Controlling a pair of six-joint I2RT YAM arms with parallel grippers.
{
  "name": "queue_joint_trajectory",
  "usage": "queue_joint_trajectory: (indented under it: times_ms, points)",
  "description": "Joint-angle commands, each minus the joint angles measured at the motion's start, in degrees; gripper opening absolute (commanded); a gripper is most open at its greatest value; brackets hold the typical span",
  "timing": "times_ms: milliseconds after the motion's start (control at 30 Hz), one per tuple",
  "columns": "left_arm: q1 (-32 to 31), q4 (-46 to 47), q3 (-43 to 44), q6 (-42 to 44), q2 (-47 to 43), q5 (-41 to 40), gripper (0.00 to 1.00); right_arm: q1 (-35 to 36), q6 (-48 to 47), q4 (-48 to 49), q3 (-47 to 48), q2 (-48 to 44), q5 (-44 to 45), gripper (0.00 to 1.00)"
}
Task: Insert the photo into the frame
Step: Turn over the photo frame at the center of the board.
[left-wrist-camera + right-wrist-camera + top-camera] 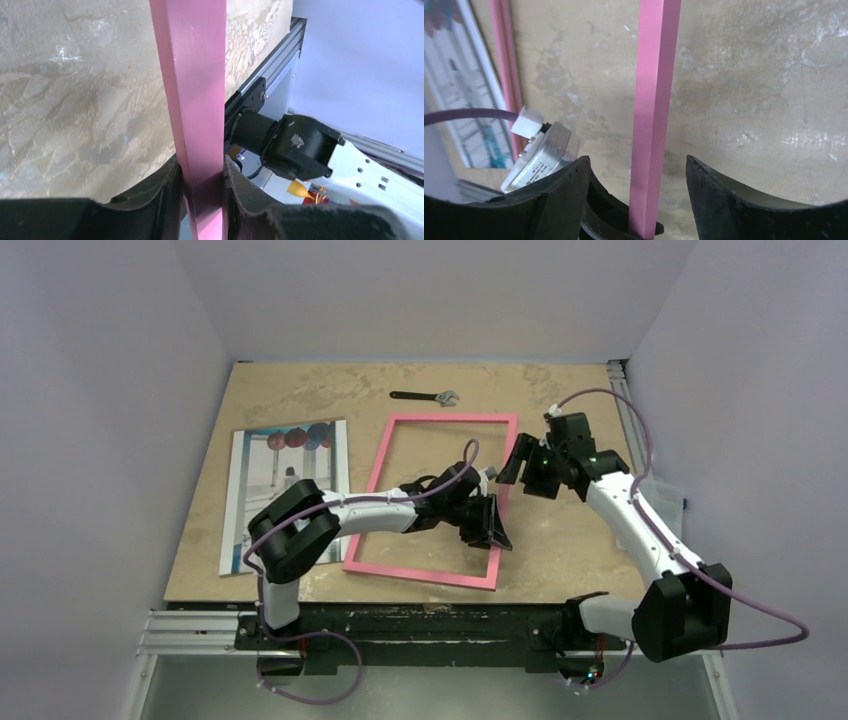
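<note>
The pink frame (pixel 400 440) is held tilted, pink side up, over the middle of the table. My left gripper (pixel 493 523) is shut on the frame's right rail; in the left wrist view the rail (pixel 195 90) is pinched between both fingers. My right gripper (pixel 518 462) is open and straddles the same rail higher up; in the right wrist view the rail (pixel 654 110) runs between the spread fingers without touching them. The photo (pixel 285 490) lies picture up at the left, on the brown board, apart from both grippers.
A black adjustable wrench (pixel 425 396) lies at the back of the table. The brown board (pixel 340 428) shows under the photo's top edge. The table's near edge and a metal rail (pixel 190 625) run along the front.
</note>
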Motion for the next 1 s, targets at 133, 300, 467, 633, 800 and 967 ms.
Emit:
queue_joint_trajectory:
  times_ms: [133, 300, 467, 633, 800, 967]
  points:
    - [-0.3, -0.6, 2.2, 7.5, -9.8, -1.6, 0.0, -12.6, -1.5, 9.5, -3.6, -5.1, -20.6, 0.7]
    - [-0.4, -2.4, 2.1, 10.6, -13.7, -2.1, 0.0, -14.5, 2.2, 15.1, -5.3, -3.6, -28.5, 0.71]
    - [-0.4, -4.0, 0.8, 13.4, -17.2, -2.2, 0.0, -17.5, 6.7, 24.0, -6.7, 0.8, -40.1, 0.69]
    - [-0.4, -6.1, 1.3, 15.3, -17.6, -0.5, 0.0, -17.5, 10.4, 30.6, -7.1, 1.4, -45.3, 0.67]
    - [-0.6, -8.3, 2.9, 16.7, -17.0, 0.5, 0.0, -17.5, 11.0, 31.8, -6.9, 2.6, -46.6, 0.63]
    - [-1.1, -11.4, 5.8, 18.5, -15.5, 1.9, 0.0, -17.5, 12.4, 33.4, -6.9, 3.3, -47.8, 0.58]
